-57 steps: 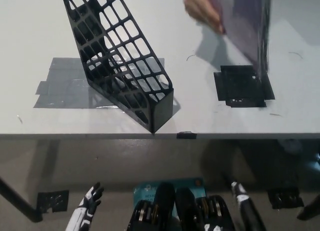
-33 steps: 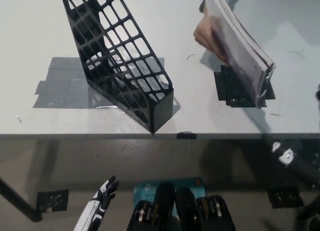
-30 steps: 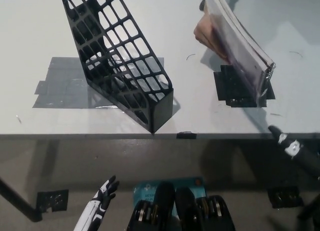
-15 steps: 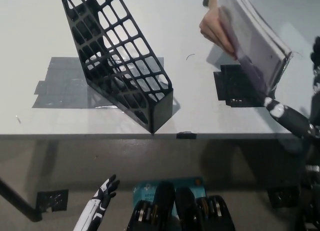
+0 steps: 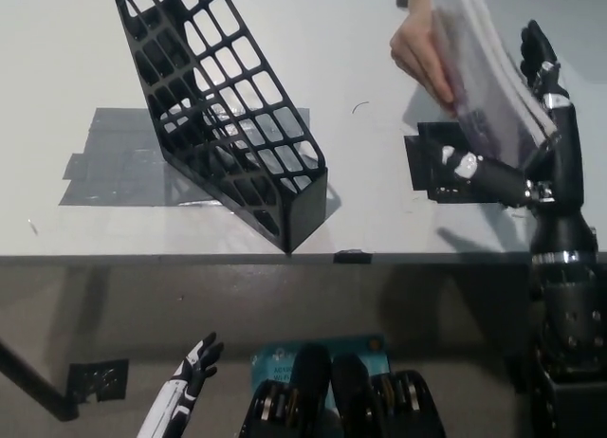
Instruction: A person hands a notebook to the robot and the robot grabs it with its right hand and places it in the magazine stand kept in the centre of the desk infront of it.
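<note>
Your black right robot hand (image 5: 531,135) has risen beside the grey, transparent-covered notebook (image 5: 484,78), fingers spread, not yet gripping. The person's hand (image 5: 422,54) is still holding it, right of the black lattice magazine stand (image 5: 223,116).

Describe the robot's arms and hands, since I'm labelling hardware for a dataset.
The right hand is black with slim jointed fingers and small white patches; its forearm is a black ribbed cylinder with a silver ring at the wrist. The left hand is white with black joints.

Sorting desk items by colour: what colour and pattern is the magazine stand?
Black, with an open grid lattice; the magazine stand shows clearly in the head view.
</note>
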`<state>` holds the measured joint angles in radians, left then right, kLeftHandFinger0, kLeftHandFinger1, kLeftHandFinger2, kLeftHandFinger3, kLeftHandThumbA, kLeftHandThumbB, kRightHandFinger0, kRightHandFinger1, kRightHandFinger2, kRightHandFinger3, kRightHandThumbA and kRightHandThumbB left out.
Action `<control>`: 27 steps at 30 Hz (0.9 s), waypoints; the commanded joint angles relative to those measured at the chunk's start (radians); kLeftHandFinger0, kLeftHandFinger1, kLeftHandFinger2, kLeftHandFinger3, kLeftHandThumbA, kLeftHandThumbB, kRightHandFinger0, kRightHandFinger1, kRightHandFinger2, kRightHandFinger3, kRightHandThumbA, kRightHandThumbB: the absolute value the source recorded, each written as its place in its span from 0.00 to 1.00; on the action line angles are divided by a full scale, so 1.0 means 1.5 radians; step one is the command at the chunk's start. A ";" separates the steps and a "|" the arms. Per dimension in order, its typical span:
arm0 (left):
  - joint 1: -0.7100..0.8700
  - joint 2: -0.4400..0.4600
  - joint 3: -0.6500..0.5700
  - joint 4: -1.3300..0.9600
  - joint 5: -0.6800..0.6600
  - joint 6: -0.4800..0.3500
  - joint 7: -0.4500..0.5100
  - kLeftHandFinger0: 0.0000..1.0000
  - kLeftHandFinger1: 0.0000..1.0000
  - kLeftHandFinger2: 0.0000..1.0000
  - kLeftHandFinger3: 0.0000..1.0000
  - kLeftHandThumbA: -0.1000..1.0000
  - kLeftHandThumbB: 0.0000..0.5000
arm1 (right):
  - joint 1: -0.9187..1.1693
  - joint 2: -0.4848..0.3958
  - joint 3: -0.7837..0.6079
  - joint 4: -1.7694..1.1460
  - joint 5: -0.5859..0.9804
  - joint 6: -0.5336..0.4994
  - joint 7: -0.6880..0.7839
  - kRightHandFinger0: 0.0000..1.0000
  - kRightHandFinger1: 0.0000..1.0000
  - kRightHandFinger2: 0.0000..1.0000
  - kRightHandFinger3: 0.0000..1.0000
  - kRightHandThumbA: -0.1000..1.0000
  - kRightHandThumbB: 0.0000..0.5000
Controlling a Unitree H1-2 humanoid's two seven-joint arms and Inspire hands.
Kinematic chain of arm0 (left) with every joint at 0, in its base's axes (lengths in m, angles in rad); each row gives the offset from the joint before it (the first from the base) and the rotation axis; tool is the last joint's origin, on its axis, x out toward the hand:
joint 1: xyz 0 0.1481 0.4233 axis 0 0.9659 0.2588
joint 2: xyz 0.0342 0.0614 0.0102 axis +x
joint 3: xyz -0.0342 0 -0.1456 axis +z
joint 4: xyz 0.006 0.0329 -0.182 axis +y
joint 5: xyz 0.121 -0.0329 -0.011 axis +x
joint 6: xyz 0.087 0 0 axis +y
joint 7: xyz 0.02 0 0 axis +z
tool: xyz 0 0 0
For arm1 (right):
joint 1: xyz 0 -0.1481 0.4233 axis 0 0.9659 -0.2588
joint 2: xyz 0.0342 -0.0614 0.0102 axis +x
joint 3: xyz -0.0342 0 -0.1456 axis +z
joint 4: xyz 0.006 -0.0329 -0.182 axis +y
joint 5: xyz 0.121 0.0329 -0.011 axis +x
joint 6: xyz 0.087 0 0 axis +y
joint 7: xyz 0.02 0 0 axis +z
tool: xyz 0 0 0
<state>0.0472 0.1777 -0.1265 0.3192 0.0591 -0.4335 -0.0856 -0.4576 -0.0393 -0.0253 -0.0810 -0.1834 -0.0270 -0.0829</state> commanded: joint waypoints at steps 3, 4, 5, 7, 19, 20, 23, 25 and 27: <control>-0.001 -0.001 0.013 -0.011 -0.012 -0.024 0.002 1.00 1.00 1.00 1.00 1.00 1.00 | -0.095 -0.018 0.007 0.096 0.002 -0.015 0.005 1.00 1.00 1.00 1.00 1.00 0.56; -0.001 -0.002 0.013 -0.010 -0.013 -0.024 0.001 1.00 1.00 1.00 1.00 1.00 1.00 | -0.101 -0.021 0.009 0.104 -0.004 -0.012 0.004 1.00 1.00 1.00 1.00 1.00 0.55; 0.000 -0.002 0.015 -0.011 -0.014 -0.024 0.001 1.00 1.00 1.00 1.00 1.00 1.00 | -0.106 -0.021 0.010 0.111 -0.007 -0.011 0.002 1.00 1.00 1.00 1.00 1.00 0.50; 0.002 -0.002 0.016 -0.014 -0.011 -0.024 0.002 1.00 1.00 1.00 1.00 1.00 1.00 | -0.122 -0.013 0.002 0.138 0.005 -0.018 -0.007 1.00 1.00 1.00 1.00 0.90 0.52; -0.013 -0.002 0.024 -0.013 -0.023 -0.024 -0.008 1.00 1.00 1.00 1.00 1.00 1.00 | -0.169 0.000 -0.007 0.195 0.046 0.026 0.005 0.00 0.00 0.04 0.02 0.94 0.08; -0.017 -0.001 0.024 -0.013 -0.024 -0.024 -0.009 1.00 1.00 1.00 1.00 1.00 1.00 | -0.172 0.004 -0.011 0.196 0.058 0.027 0.009 0.00 0.00 0.07 0.04 0.94 0.07; -0.020 0.003 0.022 -0.013 -0.014 -0.024 -0.005 1.00 1.00 1.00 1.00 1.00 1.00 | -0.170 0.006 -0.012 0.191 0.058 0.030 0.006 0.00 0.00 0.12 0.11 0.96 0.05; -0.022 0.006 0.021 -0.013 -0.009 -0.024 -0.003 1.00 1.00 1.00 1.00 1.00 1.00 | -0.168 0.009 -0.017 0.185 0.069 0.031 0.008 0.00 0.00 0.12 0.10 0.95 0.03; -0.023 0.006 0.021 -0.013 -0.009 -0.024 -0.004 1.00 1.00 1.00 1.00 1.00 1.00 | -0.166 0.011 -0.021 0.181 0.075 0.032 0.007 0.00 0.00 0.07 0.07 0.95 0.03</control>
<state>0.0238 0.1770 -0.1002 0.3193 0.0460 -0.4336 -0.0858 -0.6540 -0.0367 -0.0428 0.2249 -0.1267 0.0205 -0.0811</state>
